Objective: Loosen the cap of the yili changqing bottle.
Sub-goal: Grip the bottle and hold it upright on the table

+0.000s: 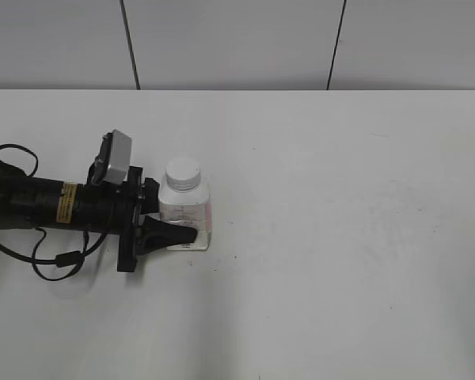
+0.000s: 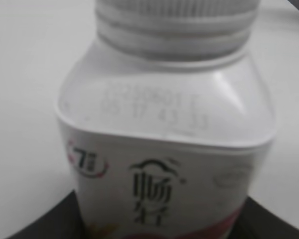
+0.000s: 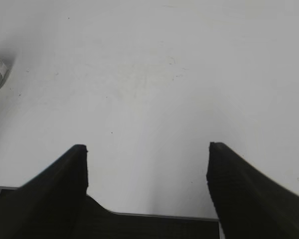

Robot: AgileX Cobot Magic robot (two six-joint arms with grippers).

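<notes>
The left gripper (image 1: 174,234) is clamped around the lower body of the bottle (image 1: 185,207), one dark finger (image 1: 168,235) lying across the front face at the base. The bottle stands upright on the white table (image 1: 340,237), left of centre, and its cap (image 1: 183,172) is on and untouched. The right gripper (image 3: 147,164) is spread wide with nothing between its fingers, over bare table well apart from the bottle.

Step in hand, as judged: moving the bottle. The next move calls for the left gripper to bring the bottle nearer the centre of the table while the right stays still.

The left wrist view shows the label print, a stamped code on the shoulder and the ridged cap skirt, none legible from the exterior view. The exterior view and the left edge of the right wrist view show the bottle's place on the table. Only the right wrist view shows the right gripper.
</notes>
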